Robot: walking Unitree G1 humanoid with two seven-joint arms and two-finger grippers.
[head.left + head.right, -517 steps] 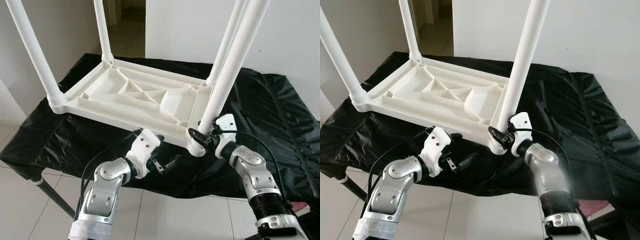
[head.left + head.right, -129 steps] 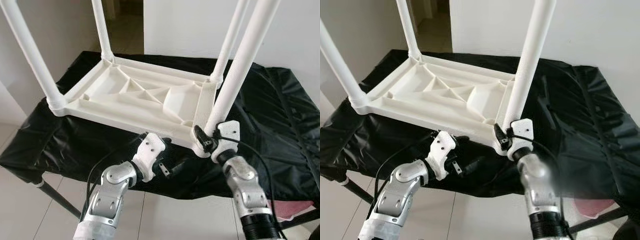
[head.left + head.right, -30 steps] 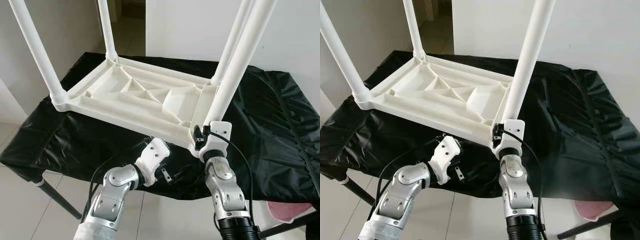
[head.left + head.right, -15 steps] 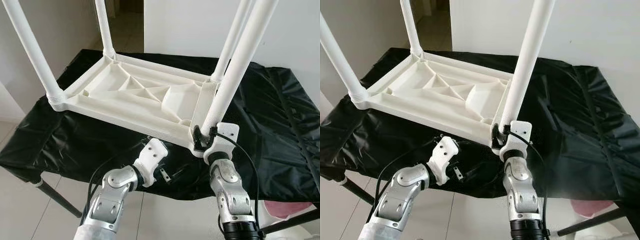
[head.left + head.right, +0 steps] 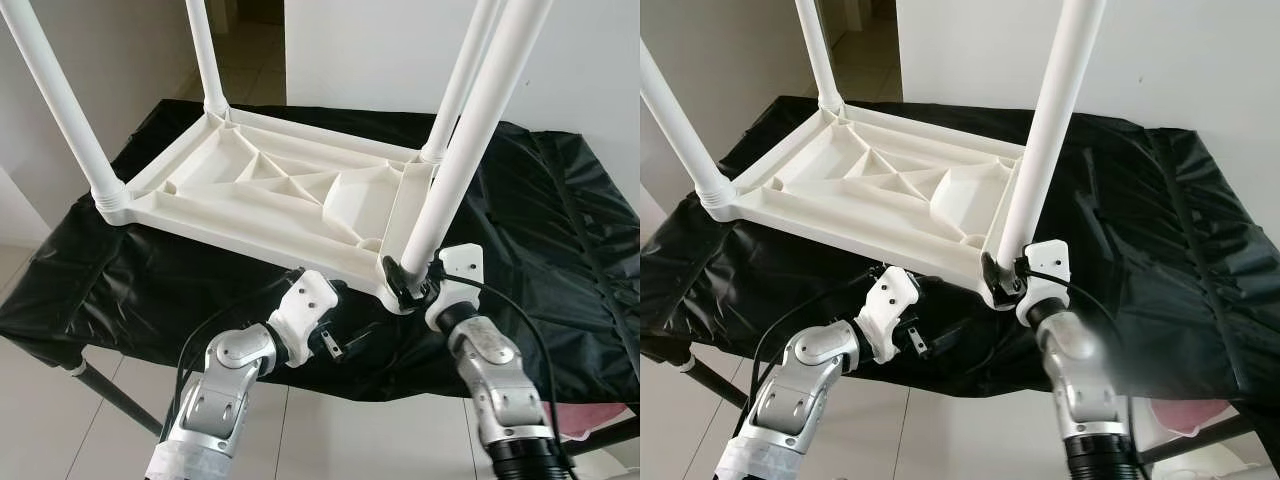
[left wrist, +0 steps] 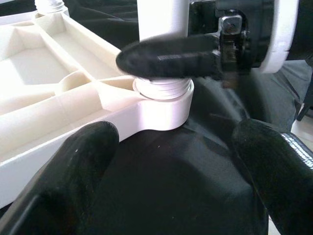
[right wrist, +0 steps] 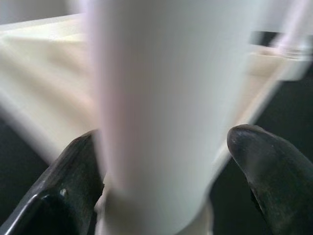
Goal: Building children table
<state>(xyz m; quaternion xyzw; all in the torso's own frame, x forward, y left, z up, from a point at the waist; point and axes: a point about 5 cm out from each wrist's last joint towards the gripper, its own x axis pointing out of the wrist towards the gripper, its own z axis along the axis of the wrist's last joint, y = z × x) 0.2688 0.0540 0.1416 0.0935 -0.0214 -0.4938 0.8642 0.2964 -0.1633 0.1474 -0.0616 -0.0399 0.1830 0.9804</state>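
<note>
The white plastic children's table [image 5: 250, 190] lies upside down on a black-covered table [image 5: 560, 220], its legs pointing up. My right gripper [image 5: 405, 285] is open around the near right leg [image 5: 460, 150], just above that leg's threaded base [image 6: 164, 90] in the corner socket. In the right wrist view the leg [image 7: 161, 98] sits between both black fingers [image 7: 73, 181]. My left gripper [image 5: 340, 345] hangs open below the tabletop's near edge, over the black cover, holding nothing. The left wrist view looks between its spread fingers [image 6: 73, 166] at the corner socket.
The black cover drapes over the near edge, and a dark metal support leg [image 5: 110, 395] stands under it at the left. A pink object [image 5: 1185, 415] lies on the tiled floor at the right. A white wall stands behind, with a doorway [image 5: 250, 50] at the back left.
My right wrist has swung round the leg's base toward the right, and its forearm now leans out to the right. The left arm has barely moved. The camera shifted slightly.
</note>
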